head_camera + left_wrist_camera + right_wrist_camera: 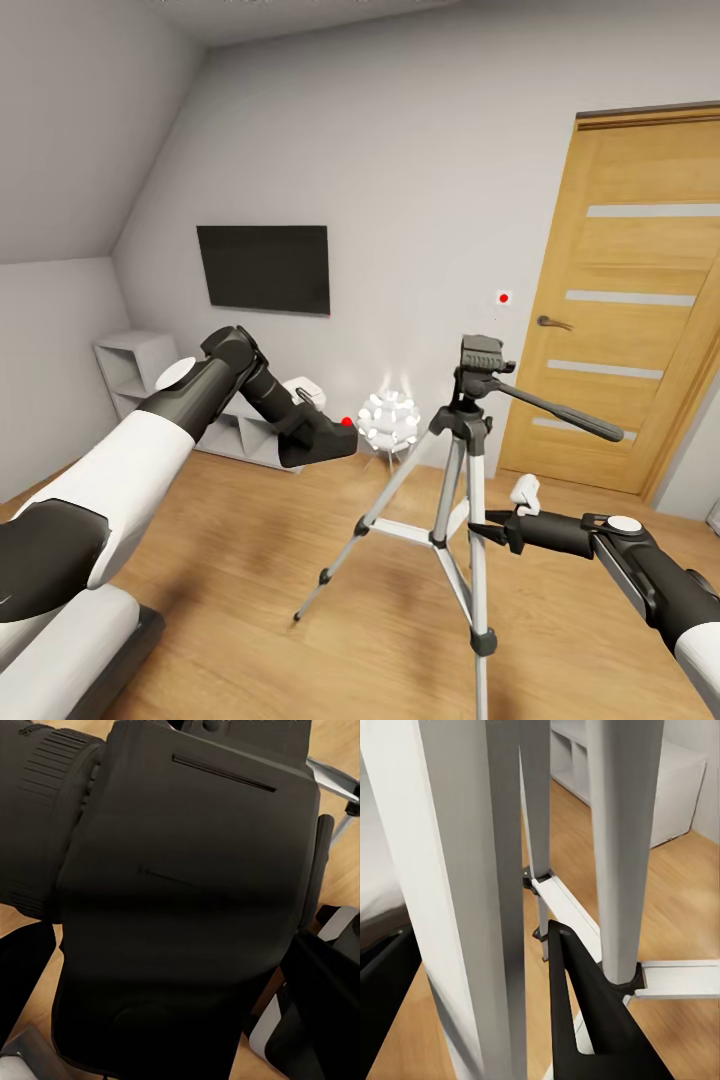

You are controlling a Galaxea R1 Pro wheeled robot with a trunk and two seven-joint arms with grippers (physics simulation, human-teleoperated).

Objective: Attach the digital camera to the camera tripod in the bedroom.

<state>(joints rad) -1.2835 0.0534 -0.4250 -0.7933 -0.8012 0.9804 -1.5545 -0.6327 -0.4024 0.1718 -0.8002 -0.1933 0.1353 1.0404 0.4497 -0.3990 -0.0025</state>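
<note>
The digital camera [332, 442], black with a red button on top, hangs at mid-height left of the camera tripod [462, 470], and my left gripper [305, 436] is shut on it. The camera body [187, 900] fills the left wrist view with its lens at one side. The tripod stands on the wood floor with silver legs, a bare black head [481, 358] and a long pan handle [560, 408]. My right gripper [484, 530] is low beside the tripod, open, its fingers [585, 1012] on either side of a leg [465, 907], with a gap showing.
A white ball-cluster lamp [388, 420] stands behind the tripod. A black TV [263, 268] hangs on the grey wall above a white shelf unit [140, 370]. An oak door [625, 300] is at the right. A bed corner [80, 640] lies at lower left.
</note>
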